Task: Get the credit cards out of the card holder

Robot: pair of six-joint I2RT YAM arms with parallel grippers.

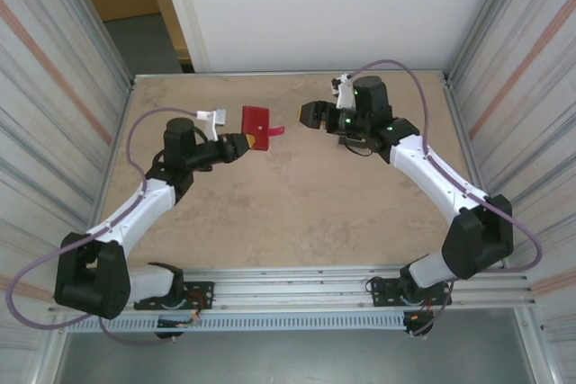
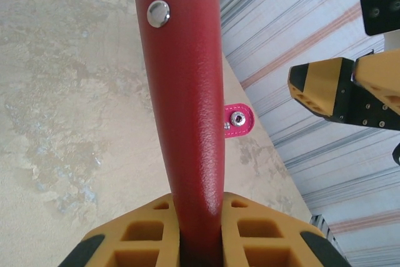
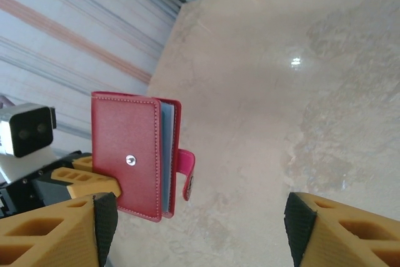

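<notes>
**A:** Two claws, status?
**B:** My left gripper (image 1: 236, 144) is clamped on the card holder (image 3: 134, 154) at its spine side. I hold it up above the table (image 1: 297, 213) so the opening edge faces out. My right gripper (image 3: 200, 223) stands wide, near that edge, not touching.
**A:** Credit cards?
**B:** Can't make them out, only pale pockets (image 3: 167, 154) inside the holder. Strap (image 2: 237, 120) hangs unsnapped, so access looks free.

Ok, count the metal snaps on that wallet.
2: one snap on the wallet's red outside, and one on the tip of the loose strap. Any on the far side would be hidden.
</notes>
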